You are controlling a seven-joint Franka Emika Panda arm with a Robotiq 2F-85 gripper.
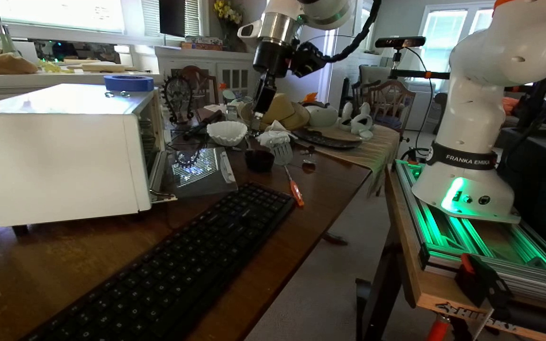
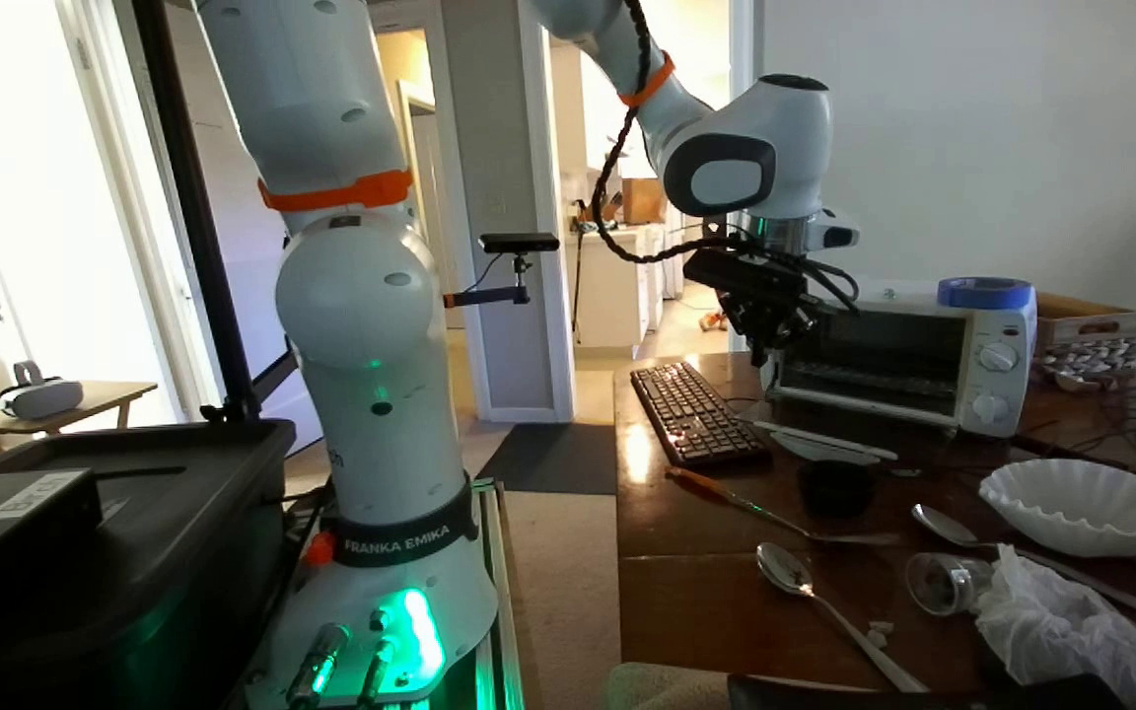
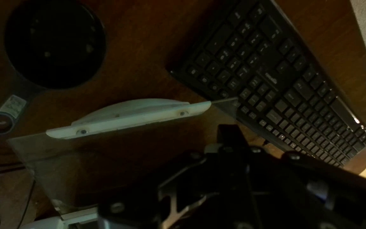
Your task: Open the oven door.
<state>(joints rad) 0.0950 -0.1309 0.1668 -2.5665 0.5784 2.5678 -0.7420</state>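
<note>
We judge opening done: oven door (image 1: 202,173) lowered, inside the robot-side edge of the desk (image 1: 273,265); fingers (image 3: 230,135) together, seemingly empty.

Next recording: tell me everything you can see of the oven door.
The oven door is open, folded down in front of the oven. It looks like see-through glass, with a whitish handle along its outer edge, bowed on one side, two screw heads showing. In the wrist view one corner overlaps the keyboard; whether they touch cannot be told. The hand is apart from it.
</note>
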